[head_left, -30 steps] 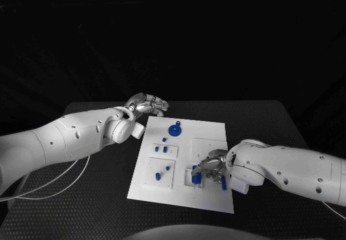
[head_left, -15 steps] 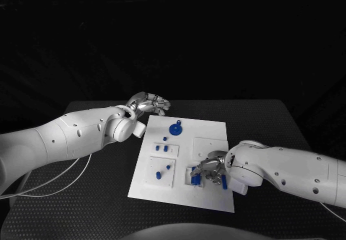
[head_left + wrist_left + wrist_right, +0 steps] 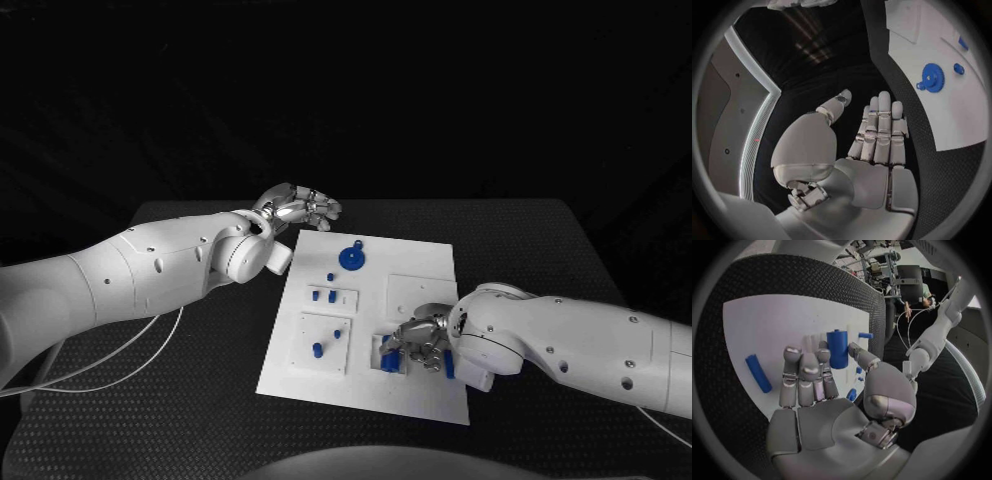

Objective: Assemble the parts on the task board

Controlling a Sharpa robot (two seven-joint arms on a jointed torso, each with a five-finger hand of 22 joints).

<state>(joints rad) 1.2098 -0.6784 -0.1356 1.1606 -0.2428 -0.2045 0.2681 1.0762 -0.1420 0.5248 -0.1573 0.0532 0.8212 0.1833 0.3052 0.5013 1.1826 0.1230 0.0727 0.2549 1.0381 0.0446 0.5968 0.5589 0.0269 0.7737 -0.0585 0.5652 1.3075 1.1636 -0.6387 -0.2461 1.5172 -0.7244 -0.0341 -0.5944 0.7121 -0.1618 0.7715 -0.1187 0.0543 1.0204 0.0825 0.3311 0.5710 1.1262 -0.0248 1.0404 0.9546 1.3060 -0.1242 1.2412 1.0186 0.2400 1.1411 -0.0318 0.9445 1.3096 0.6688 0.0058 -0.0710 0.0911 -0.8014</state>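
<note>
- The bench is black and textured; its near edge is cut off by the picture.
- The task board is a white plate lying flat on the bench between the two hands. No writing or label can be read on it.
- The left hand hovers just beyond the board's far corner, off the plate. The wrist view shows its fingers straight and side by side, holding nothing.
- The right hand sits low over the near part of the board. Its fingers are curled, with the thumb beside them. Whether they touch a part I cannot tell.
- A blue gear lies on the board, near the left hand.
- A blue cylinder lies on its side between the right thumb and fingertips, partly hidden by them.
- A blue peg lies flat on the board beside the right hand.
- Other small blue pieces are too small to make out.
</note>
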